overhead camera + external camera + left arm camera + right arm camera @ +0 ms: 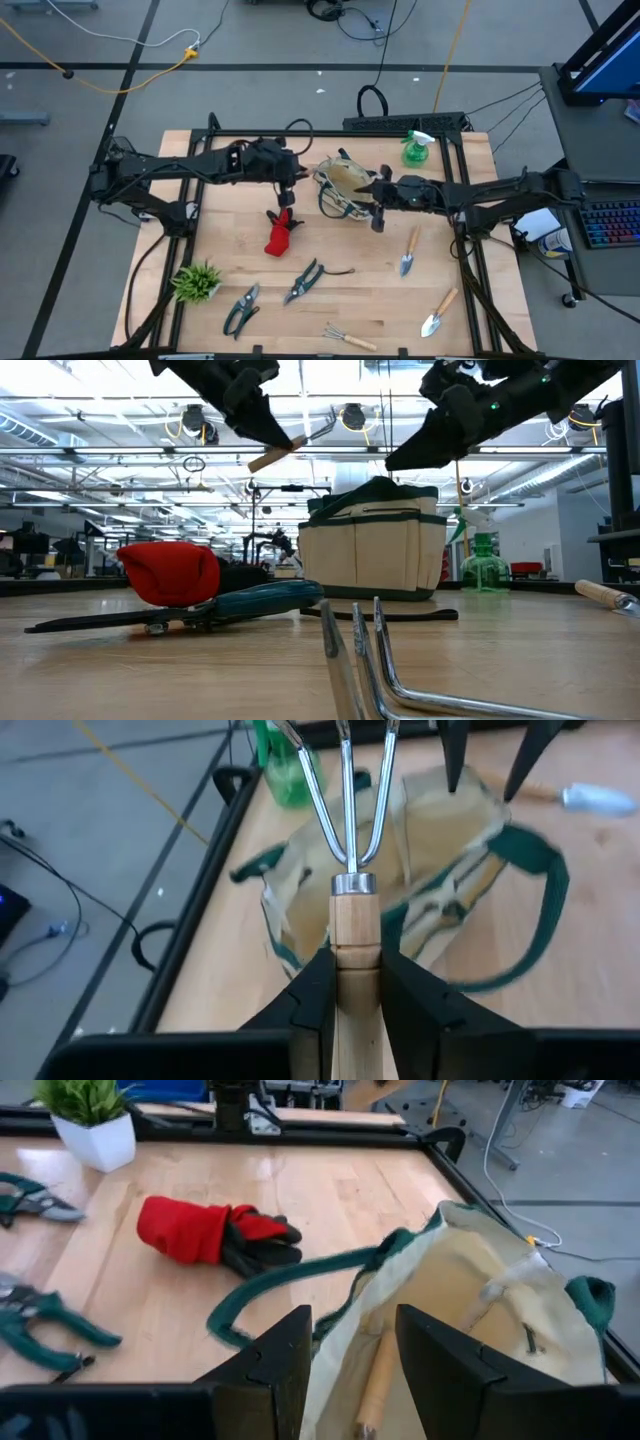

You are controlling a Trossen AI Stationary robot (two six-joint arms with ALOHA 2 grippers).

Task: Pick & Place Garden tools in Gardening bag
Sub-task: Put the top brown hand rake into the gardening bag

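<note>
My left gripper [357, 960] is shut on a wooden-handled hand rake [345, 840] and holds it in the air just left of the gardening bag [343, 180]. The bag is cream canvas with green trim and stands on its base at the table's middle. A wooden handle [378, 1380] shows inside it. My right gripper [350, 1320] stands open at the bag's right side, over its rim. A red glove [282, 232] lies on the table near the bag. My left gripper pinches the rake's wooden handle [357, 935] between its two fingers, just behind the metal collar. The fingers lie across the handle, slanting down from the table's left. The rake is lifted clear, tines toward the bag. My right gripper straddles the bag's green-trimmed rim [340, 1315], one finger [440, 1360] over the bag's mouth, the other [275, 1365] outside. I cannot tell whether it touches the cloth.
On the near half of the table lie two shears [243, 308] [305, 280], two trowels [410, 250] [440, 312] and another hand rake [350, 337]. A potted plant tuft [197, 282] stands at the near left and a green spray bottle [415, 148] at the far right.
</note>
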